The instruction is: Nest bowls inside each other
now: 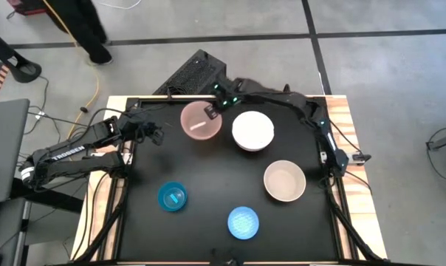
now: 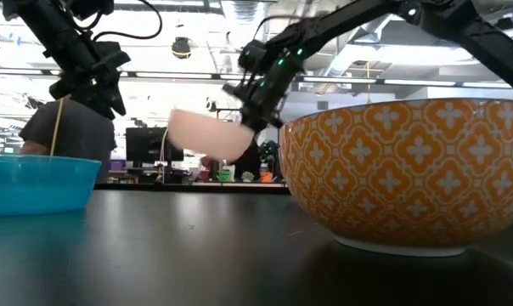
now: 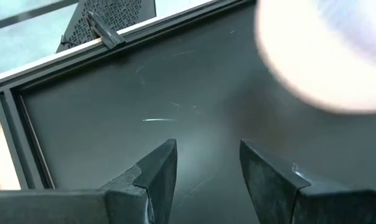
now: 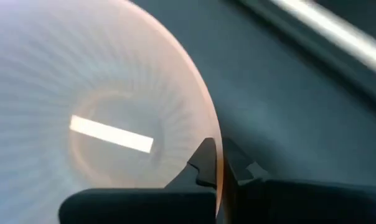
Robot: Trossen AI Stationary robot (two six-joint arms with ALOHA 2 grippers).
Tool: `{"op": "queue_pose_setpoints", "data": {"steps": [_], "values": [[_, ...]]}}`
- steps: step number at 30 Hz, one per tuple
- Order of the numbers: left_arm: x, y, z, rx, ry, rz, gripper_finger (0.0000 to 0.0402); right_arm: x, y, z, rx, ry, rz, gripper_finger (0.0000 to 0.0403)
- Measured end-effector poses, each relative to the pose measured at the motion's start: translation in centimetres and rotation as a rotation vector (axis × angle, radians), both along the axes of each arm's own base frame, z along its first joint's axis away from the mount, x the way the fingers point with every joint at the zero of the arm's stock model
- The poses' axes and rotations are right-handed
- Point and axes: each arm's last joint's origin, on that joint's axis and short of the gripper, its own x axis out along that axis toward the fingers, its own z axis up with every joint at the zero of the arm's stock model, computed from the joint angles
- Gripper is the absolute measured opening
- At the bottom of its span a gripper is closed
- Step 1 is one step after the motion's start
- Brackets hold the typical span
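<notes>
Above the far part of the black table hangs the pink bowl, with my right gripper shut on its rim. The white bowl stands on its base just right of it. The beige bowl stands at the right. Two blue bowls sit near the front: a darker one and a brighter one. My left gripper hovers open left of the pink bowl, nothing between its fingers. My right gripper pinches the pink bowl's rim on the side toward the white bowl, one finger inside the bowl and one outside. The fingers slant down from the table's right and far side. The bowl hangs clear of the table, mouth up, slightly tilted.
A raised frame edges the table. A dark perforated box lies beyond the far edge. A person shows in the room behind. Bare tabletop lies in the middle between the bowls.
</notes>
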Motion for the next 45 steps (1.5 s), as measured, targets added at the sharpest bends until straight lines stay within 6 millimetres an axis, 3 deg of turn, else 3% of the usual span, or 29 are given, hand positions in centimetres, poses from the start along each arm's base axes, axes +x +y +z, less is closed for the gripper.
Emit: {"op": "queue_pose_setpoints", "data": {"steps": [5,11,15,20,28,39,45], "values": [[0.4,0.2,0.3,0.03,-0.053,0.0,0.0164,-4.2,0.4,4.0,0.008,0.09,0.052,0.0003],[0.9,0.5,0.1,0.02,-0.086,0.02,0.0164,-9.6,1.5,6.4,-0.016,0.191,0.088,0.0003],[1.4,0.8,-0.4,-0.007,-0.076,0.031,0.0164,-13.5,2.0,6.1,-0.015,0.179,0.032,0.0002],[1.9,0.9,-0.8,-0.042,-0.066,0.011,0.0164,-16.9,2.9,3.9,-0.004,0.115,-0.076,0.0002],[2.1,1.0,-0.6,-0.055,-0.11,0.023,0.0164,-17.7,4.0,-0.3,0.002,0.172,-0.177,0.0001],[2.2,1.0,-0.7,-0.063,-0.113,0.014,0.0164,-18.2,4.4,-2.3,0.012,0.248,-0.231,0.0001],[2.2,1.0,-0.7,-0.065,-0.113,0.011,0.0164,-17.9,4.8,-2.4,0.004,0.25,-0.238,0.0006]]}}
